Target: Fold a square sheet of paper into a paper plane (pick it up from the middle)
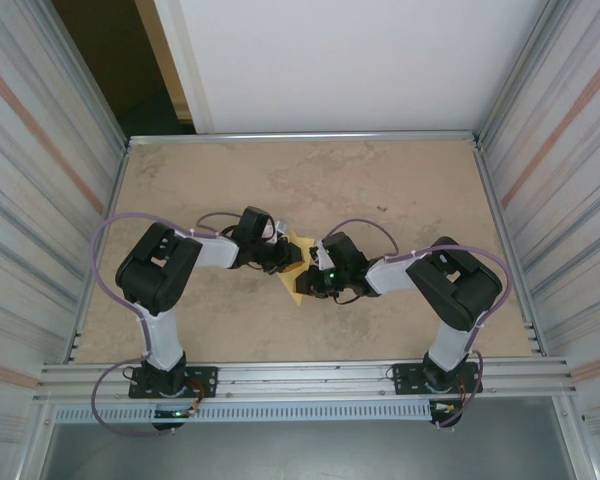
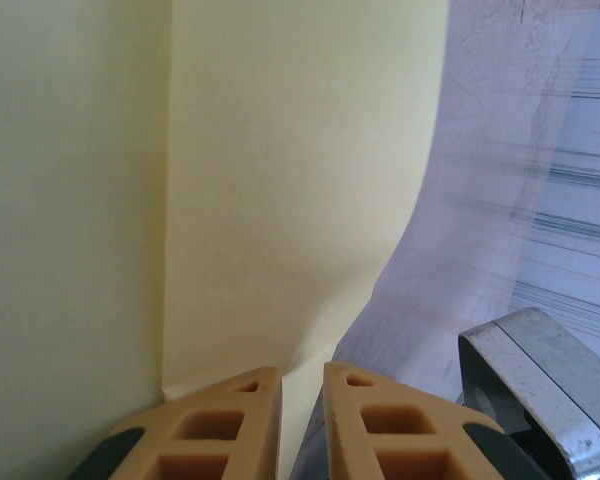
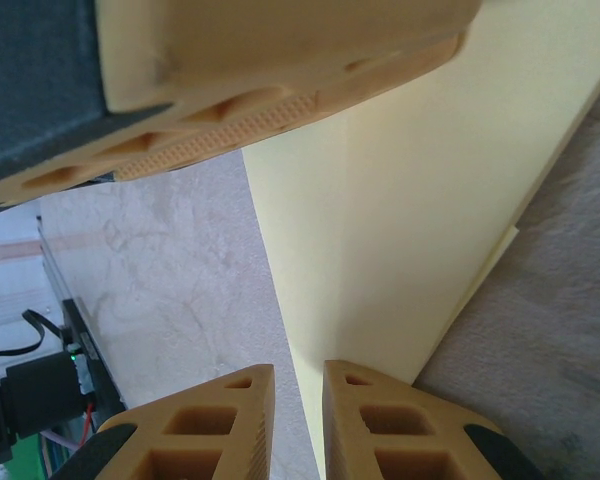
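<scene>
Tan plastic fingers (image 2: 220, 425) of the left jaws stand almost together with only a thin slit between them. The yellow paper (image 2: 280, 200) runs down into that slit but is not pinched there. The right jaws show the same narrow slit between their own fingers (image 3: 380, 430); a folded edge of the paper goes into it, but they do not grip the sheet either.

In the right wrist view a finger of the left arm (image 3: 280, 90) crosses the top, against the paper's far end. The paper has one straight crease in the left wrist view, and its long edge shows layers in the right wrist view.

From above, the two arms meet tip to tip around the paper, about the middle of the beige worktop (image 1: 400, 190). That spot is slightly nearer the near edge and well apart from both side edges. Whether the paper touches the worktop I cannot tell. Ribbed metal walls (image 1: 40, 150) stand along the sides.
</scene>
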`<state>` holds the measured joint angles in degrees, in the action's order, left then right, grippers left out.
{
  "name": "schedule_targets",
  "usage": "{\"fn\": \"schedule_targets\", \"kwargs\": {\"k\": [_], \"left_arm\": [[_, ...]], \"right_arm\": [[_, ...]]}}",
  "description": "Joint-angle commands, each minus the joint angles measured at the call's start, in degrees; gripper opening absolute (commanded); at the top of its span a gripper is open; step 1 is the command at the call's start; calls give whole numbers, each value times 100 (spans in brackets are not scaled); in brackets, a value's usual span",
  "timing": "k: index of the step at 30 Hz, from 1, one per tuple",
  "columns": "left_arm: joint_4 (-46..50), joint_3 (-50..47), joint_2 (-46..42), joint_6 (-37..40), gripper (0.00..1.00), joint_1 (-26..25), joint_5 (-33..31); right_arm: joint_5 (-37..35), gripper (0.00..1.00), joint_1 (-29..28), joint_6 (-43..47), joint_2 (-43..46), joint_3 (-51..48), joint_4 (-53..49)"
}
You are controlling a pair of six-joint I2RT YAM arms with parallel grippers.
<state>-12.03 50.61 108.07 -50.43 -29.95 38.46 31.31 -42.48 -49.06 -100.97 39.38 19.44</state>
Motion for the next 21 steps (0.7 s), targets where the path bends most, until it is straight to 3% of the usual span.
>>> {"fn": "schedule_targets", "kwargs": {"k": [1,14,21], "left_arm": [[60,-15,33,22,20,48,-21],[540,290,-260,356,20,121,-98],[735,361,-349,497,19,249,-137]], "right_arm": [[-146,19,-52,72,-116,191,-375],[-849,17,-154,433,-289,853,-2162],[-739,16,-177,938,-384,967,-2685]]}}
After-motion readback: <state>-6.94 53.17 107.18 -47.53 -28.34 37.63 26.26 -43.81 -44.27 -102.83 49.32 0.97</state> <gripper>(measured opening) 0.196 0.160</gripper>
